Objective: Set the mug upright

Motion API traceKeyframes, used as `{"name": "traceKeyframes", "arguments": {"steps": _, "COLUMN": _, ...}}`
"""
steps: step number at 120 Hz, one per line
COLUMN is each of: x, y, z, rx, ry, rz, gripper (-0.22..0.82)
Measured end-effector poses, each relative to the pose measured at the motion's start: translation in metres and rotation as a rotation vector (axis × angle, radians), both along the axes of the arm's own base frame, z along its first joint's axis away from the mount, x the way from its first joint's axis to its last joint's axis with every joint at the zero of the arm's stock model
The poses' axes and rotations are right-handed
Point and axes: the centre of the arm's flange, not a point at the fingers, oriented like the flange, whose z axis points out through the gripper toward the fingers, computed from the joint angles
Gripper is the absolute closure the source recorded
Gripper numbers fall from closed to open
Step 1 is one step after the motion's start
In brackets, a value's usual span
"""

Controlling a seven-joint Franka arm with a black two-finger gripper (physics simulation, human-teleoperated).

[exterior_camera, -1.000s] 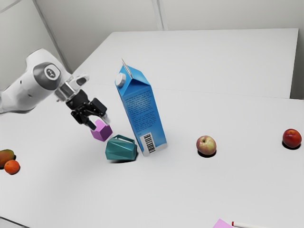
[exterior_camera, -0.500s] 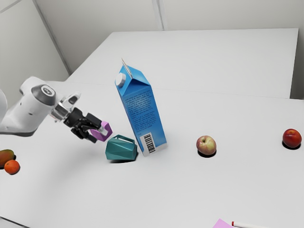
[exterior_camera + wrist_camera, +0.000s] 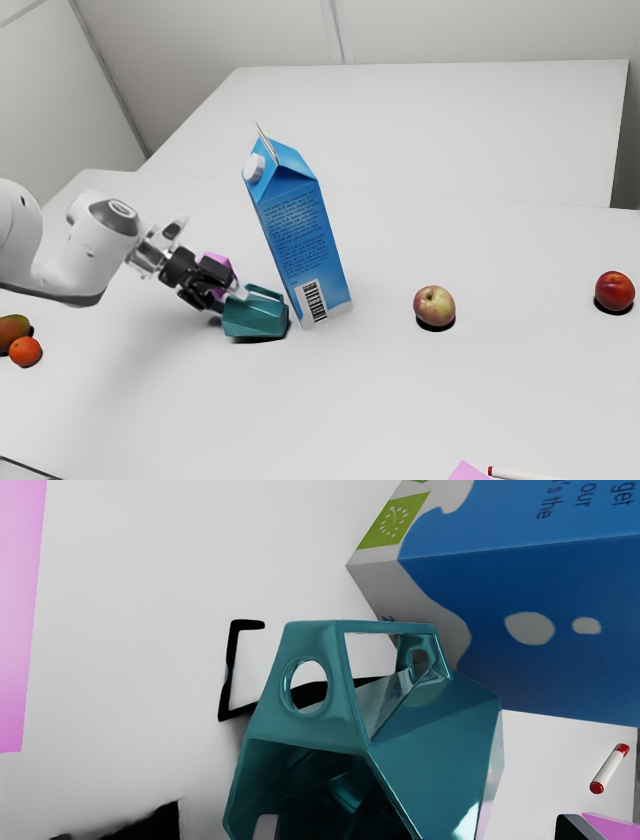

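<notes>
The teal mug [image 3: 256,314] lies on its side on the table, its handle uppermost and its mouth facing my hand. My gripper [image 3: 228,299] is at the mouth end of the mug, coming from the exterior view's left. In the wrist view the dark mouth and holed handle of the mug [image 3: 425,745] are in plain sight. There the gripper [image 3: 419,828] stands open, one fingertip overlapping the mouth and the other out past the mug's side wall. Contact with the mug cannot be made out.
A tall blue carton [image 3: 300,240] stands right behind the mug. Partly behind my hand is a purple cube [image 3: 217,266]. Farther off are an apple [image 3: 435,306], a red fruit [image 3: 614,290], an orange [image 3: 25,351], a mango [image 3: 12,330] and a marker [image 3: 609,769].
My hand first came down beside the purple cube, then moved toward the exterior view's right, up to the mug's mouth. The mug and the carton have kept their places.
</notes>
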Motion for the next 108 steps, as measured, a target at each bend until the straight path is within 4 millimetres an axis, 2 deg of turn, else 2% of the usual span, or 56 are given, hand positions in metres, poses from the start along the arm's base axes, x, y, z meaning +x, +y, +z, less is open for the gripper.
{"name": "traceKeyframes", "arguments": {"steps": 12, "x": -0.001, "y": 0.002, "z": -0.004, "rx": -0.021, "ry": -0.007, "rz": -0.003, "gripper": 0.04}}
{"name": "traceKeyframes", "arguments": {"steps": 38, "x": -0.002, "y": -0.001, "z": -0.006, "rx": -0.053, "ry": -0.026, "rz": -0.025, "gripper": 0.27}}
{"name": "traceKeyframes", "arguments": {"steps": 60, "x": -0.003, "y": 0.000, "z": -0.006, "rx": -0.072, "ry": -0.042, "rz": -0.032, "gripper": 0.41}}
{"name": "traceKeyframes", "arguments": {"steps": 82, "x": -0.003, "y": 0.001, "z": -0.004, "rx": -0.077, "ry": -0.059, "rz": -0.045, "gripper": 0.64}}
{"name": "traceKeyframes", "arguments": {"steps": 108, "x": -0.001, "y": -0.002, "z": 0.010, "rx": -0.068, "ry": -0.094, "rz": -0.070, "gripper": 0.74}}
